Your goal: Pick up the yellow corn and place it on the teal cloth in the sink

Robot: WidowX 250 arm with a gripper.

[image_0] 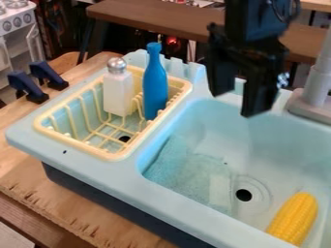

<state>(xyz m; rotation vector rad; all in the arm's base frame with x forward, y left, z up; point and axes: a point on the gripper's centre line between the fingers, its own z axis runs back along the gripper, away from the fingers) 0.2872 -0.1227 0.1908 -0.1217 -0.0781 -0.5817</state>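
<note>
Parted and empty, the claw (240, 92) hangs at the view's two o'clock, nearest the bottle (155, 87) at twelve, which the rack (77, 144) probably braces upright beside the shaker (119, 94); corn (294, 219) lies at the sink's (278, 133) five o'clock.

Lighting, for you to note: fairly bright and even over the light-blue sink (132, 177), its source out of your sight. Shade: soft, bluish, along the basin's left inner wall; deeper on the sink's dark outer side and below the brown bench (155, 19). Highlights: a small glint on the shaker's metal cap (117, 65), a mild sheen on the yellow corn (294, 219). Background: dim, with one red glow (172, 40). Gripper (234, 104): near-black, little surface detail for you
</note>
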